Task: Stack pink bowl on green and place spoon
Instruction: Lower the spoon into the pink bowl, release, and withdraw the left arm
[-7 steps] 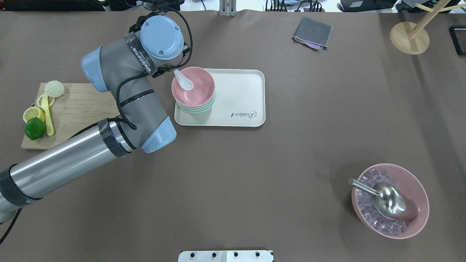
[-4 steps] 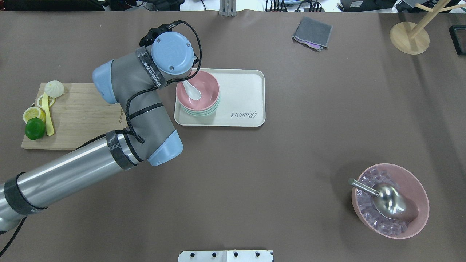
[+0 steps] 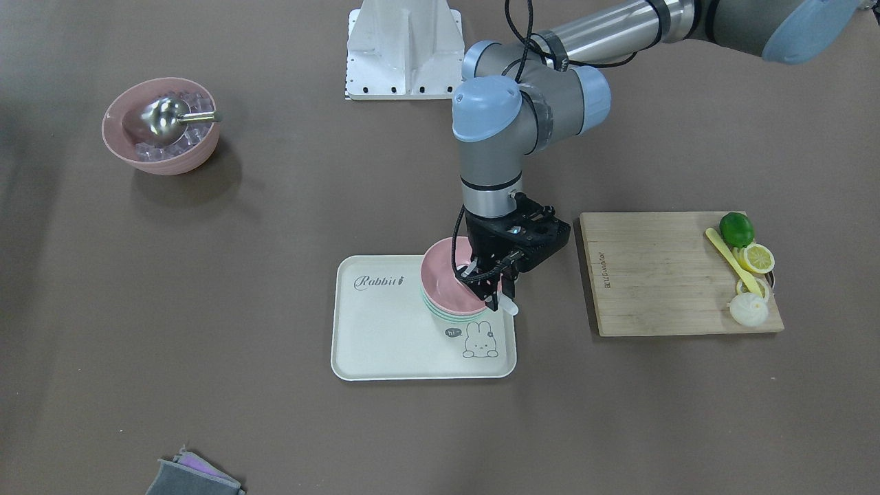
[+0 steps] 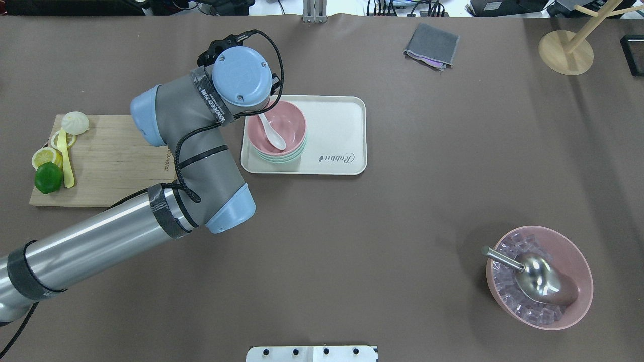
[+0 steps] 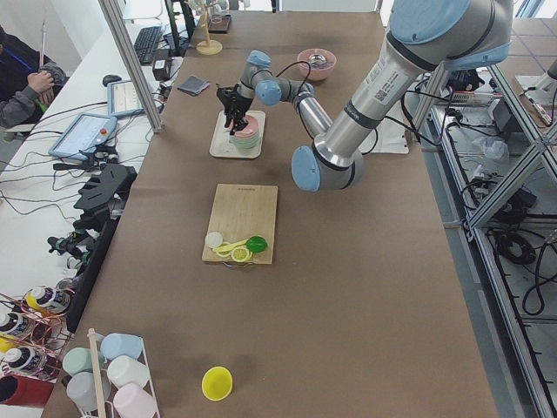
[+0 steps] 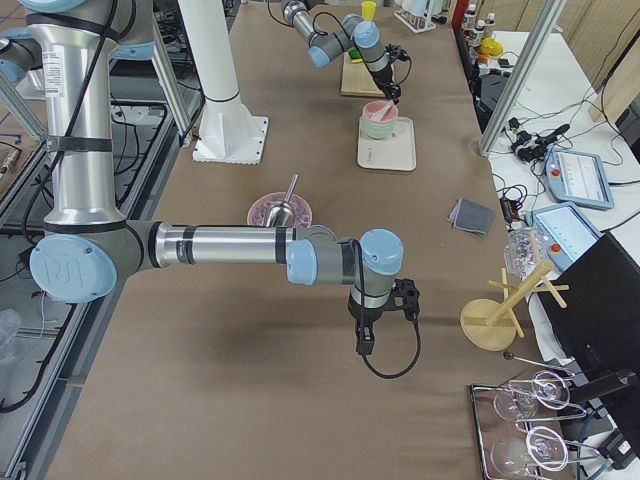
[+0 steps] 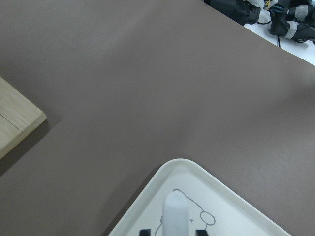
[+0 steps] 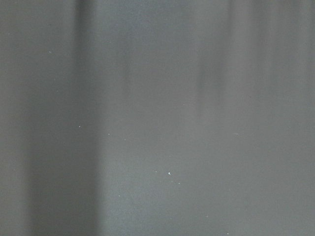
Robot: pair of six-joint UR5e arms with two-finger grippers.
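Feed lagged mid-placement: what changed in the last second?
The left gripper, letting go of the spoon, moved toward the robot's right and base, sliding it deeper into the pink bowl. That bowl and the green bowls beneath shifted likewise on the tray. Spoon being released; tray, cutting board and ice bowl unmoved.

overhead from behind looking down, front view opposite and steep, side views far off, all sharing the tray (image 4: 342,120)

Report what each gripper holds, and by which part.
The left gripper is letting go of the small glossy white soup spoon at its handle end, scoop in the plain pale-pink round bowl. The right gripper: nothing.
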